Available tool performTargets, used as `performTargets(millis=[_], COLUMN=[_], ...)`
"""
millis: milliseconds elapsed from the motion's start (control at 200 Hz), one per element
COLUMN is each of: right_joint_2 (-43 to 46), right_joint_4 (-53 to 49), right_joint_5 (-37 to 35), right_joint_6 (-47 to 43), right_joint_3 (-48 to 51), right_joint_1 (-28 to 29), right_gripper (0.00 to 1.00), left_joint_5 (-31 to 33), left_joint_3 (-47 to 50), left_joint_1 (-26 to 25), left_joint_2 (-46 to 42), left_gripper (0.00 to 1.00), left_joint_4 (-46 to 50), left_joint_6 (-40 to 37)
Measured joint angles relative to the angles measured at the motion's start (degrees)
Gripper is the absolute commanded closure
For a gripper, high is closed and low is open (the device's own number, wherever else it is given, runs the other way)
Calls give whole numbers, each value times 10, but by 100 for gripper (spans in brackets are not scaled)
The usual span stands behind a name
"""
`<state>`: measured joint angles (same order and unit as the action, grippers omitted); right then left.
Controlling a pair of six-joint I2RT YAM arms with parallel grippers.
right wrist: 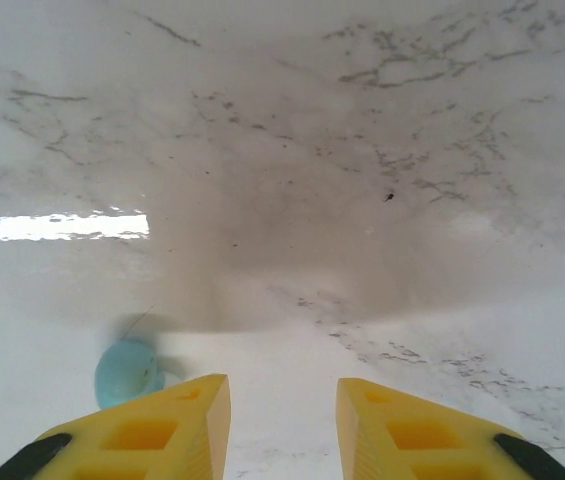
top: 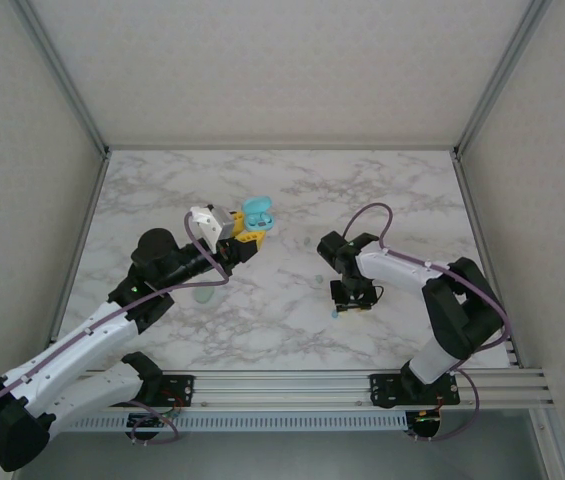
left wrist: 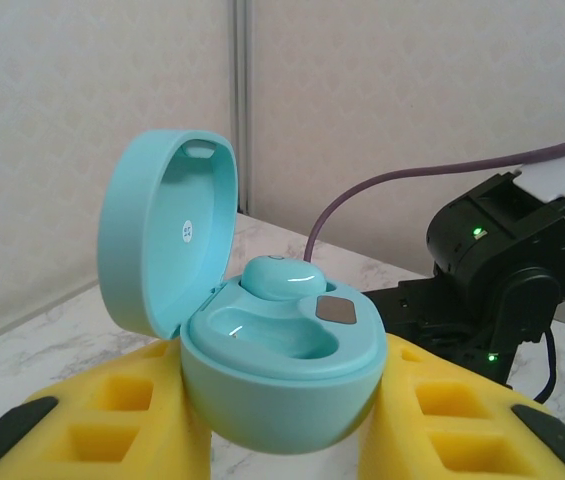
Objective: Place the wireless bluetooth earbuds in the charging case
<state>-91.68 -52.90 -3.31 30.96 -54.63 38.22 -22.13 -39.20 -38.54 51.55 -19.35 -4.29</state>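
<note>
The left gripper clamps the teal case low down, its fingers hiding the case's sides. The case stands open above the middle of the worktop, with one bud seated in the far socket and the near socket bare. The right gripper, fingers parted and empty, hangs toward the right near corner. A blurred second bud lies just beside one finger.
</note>
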Motion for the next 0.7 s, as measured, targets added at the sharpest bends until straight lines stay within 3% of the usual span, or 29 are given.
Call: performTargets(millis=[295,701], right_joint_2=[8,-23], right_joint_4=[42,56], right_joint_5=[66,77], right_joint_6=[-7,-6], right_joint_3=[-7,-7], right_joint_1=[0,3], right_gripper=[60,65], left_joint_5=[0,0], left_joint_3=[0,0], left_joint_1=[0,0], left_joint_2=[3,3], left_gripper=[81,81], left_joint_4=[0,0], left_joint_6=[0,0])
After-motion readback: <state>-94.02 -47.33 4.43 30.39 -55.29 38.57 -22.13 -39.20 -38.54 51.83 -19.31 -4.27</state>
